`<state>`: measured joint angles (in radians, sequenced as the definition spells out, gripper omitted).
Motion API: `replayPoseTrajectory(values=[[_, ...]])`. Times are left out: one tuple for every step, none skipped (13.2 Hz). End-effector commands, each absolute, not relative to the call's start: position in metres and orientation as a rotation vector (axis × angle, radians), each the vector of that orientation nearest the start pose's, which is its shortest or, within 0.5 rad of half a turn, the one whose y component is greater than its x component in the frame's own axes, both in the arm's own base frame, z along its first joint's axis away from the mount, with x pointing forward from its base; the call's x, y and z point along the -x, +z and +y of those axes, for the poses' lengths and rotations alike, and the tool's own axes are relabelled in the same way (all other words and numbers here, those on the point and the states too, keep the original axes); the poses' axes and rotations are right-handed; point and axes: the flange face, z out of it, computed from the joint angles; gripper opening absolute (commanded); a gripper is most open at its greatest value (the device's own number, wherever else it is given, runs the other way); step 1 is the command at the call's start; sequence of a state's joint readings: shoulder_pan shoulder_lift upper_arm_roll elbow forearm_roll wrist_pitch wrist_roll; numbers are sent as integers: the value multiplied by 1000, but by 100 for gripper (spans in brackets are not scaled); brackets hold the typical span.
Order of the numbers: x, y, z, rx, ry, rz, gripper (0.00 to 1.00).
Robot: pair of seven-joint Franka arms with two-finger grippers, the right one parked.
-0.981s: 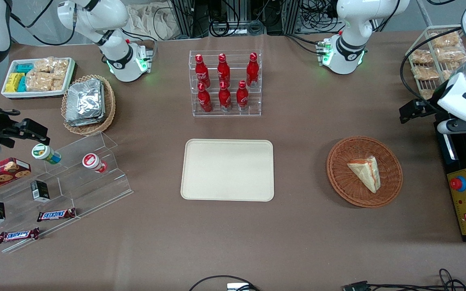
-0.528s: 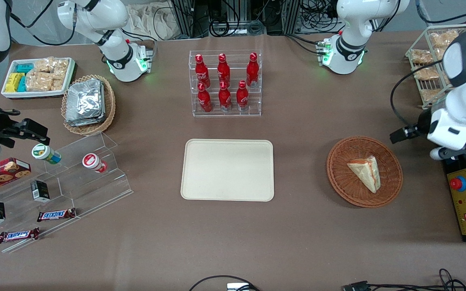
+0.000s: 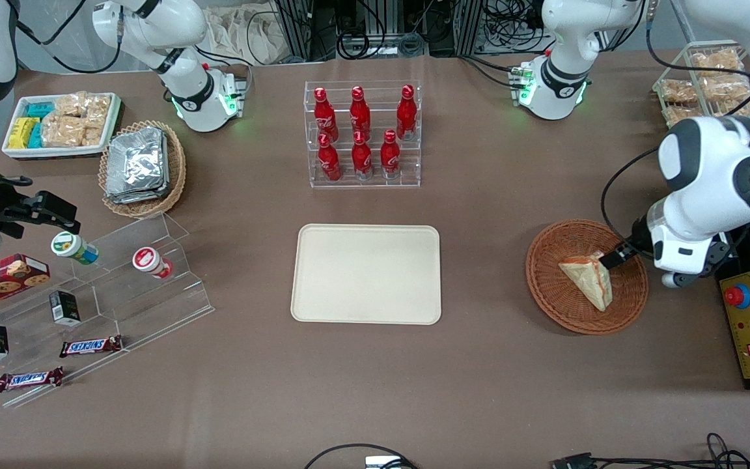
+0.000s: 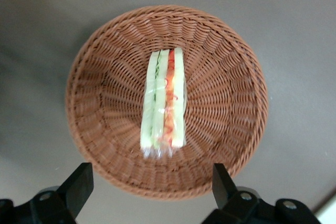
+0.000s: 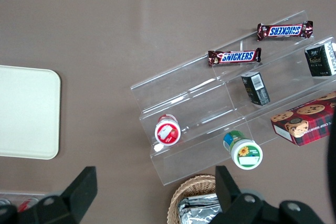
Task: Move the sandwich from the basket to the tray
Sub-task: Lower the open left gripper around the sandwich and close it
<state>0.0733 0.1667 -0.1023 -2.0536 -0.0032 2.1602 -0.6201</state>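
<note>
End effector [image 4: 149,187] newly above basket [image 4: 105,51]

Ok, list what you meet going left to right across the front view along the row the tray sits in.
Clear stepped stand → tray → basket → sandwich lying in the basket → gripper, open above the basket by the sandwich → control box with a red button.
</note>
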Motion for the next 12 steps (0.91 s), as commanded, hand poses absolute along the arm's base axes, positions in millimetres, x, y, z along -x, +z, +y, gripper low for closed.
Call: replayPoseTrajectory(values=[[-567, 328, -17, 2992, 83, -998, 100], [-568, 322, -17, 2985, 86, -1021, 100], [-569, 315, -19, 2981, 85, -1036, 100], [-569, 304, -19, 2970, 97, -1061, 100], [-568, 298, -19, 2964, 107, -1072, 100], [-568, 291, -19, 2959, 123, -1076, 100], [-568, 283, -18, 2954, 139, -1080, 100], [-568, 274, -18, 2951, 147, -1087, 100], [-569, 265, -18, 2942, 159, -1105, 100], [-569, 259, -18, 2938, 166, -1112, 100], [-569, 258, -18, 2940, 160, -1113, 100], [-570, 257, -19, 2942, 157, -1108, 98]])
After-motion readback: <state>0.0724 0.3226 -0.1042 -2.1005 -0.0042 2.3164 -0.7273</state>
